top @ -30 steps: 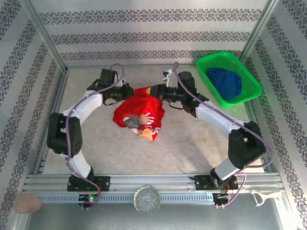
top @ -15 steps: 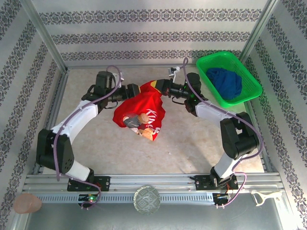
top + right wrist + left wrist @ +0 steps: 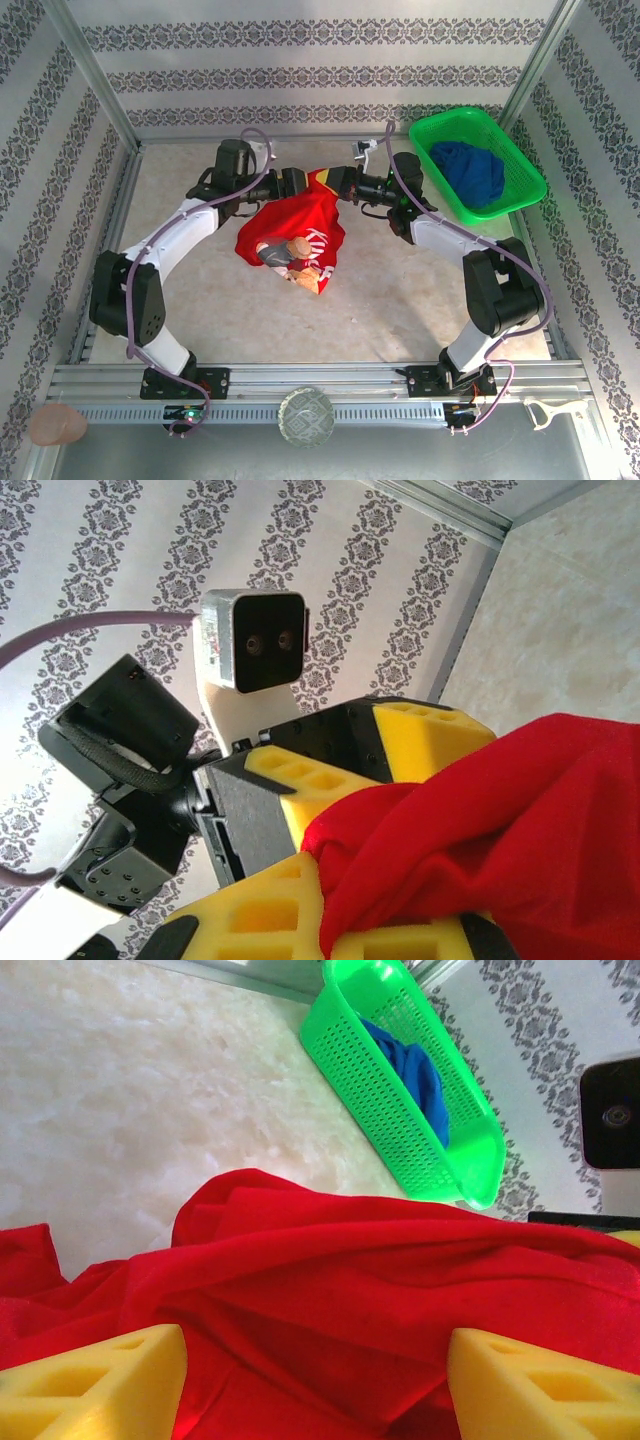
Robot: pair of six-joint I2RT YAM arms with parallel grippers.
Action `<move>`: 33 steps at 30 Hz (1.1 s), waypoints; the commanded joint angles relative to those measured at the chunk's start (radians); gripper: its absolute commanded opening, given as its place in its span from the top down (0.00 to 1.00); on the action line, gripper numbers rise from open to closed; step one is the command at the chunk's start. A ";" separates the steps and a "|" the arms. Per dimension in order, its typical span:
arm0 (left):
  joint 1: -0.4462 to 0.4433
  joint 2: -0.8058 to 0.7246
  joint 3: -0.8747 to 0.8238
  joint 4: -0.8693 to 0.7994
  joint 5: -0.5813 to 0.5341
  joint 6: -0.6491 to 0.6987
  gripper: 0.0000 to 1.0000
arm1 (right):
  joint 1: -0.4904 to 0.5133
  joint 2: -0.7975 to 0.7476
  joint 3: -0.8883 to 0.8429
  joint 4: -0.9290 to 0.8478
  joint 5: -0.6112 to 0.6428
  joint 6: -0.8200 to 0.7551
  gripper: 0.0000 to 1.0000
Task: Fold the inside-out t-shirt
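Observation:
The red t-shirt [image 3: 300, 222] hangs bunched over the middle of the table, with a white-and-tan print [image 3: 297, 252] on its lower part. My right gripper [image 3: 337, 184] is shut on the shirt's upper edge; in the right wrist view the cloth [image 3: 540, 820] is pinched between its yellow pads [image 3: 260, 910]. My left gripper [image 3: 302, 183] faces it, a few centimetres to the left. Its jaws stand wide open around a fold of red cloth [image 3: 350, 1290], and its fingers [image 3: 300, 785] sit just behind the pinched edge. No neck tag is in sight.
A green basket [image 3: 525, 182] at the back right holds a dark blue garment [image 3: 470, 172] and also appears in the left wrist view [image 3: 400, 1120]. Patterned walls and metal posts enclose the table. A round disc [image 3: 305, 416] and a peach lump [image 3: 55, 425] lie by the front rail.
The right gripper has kept hold of the shirt's top edge, barely moving. The left gripper has slid right along that edge until it nearly meets the right one.

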 commanded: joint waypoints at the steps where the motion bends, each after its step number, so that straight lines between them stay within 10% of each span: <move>1: -0.036 0.027 0.068 -0.092 -0.060 0.153 0.31 | 0.005 -0.042 0.014 0.041 -0.021 -0.003 1.00; 24: -0.061 0.290 0.211 -0.149 -0.022 0.196 0.30 | 0.000 -0.078 -0.006 -0.007 -0.009 -0.022 1.00; 29: -0.042 0.309 0.245 -0.067 0.107 0.108 0.95 | -0.035 -0.108 -0.048 -0.006 0.010 -0.026 1.00; 33: 0.027 0.177 0.080 0.209 0.220 -0.085 1.00 | -0.087 -0.127 -0.110 -0.031 0.057 -0.038 1.00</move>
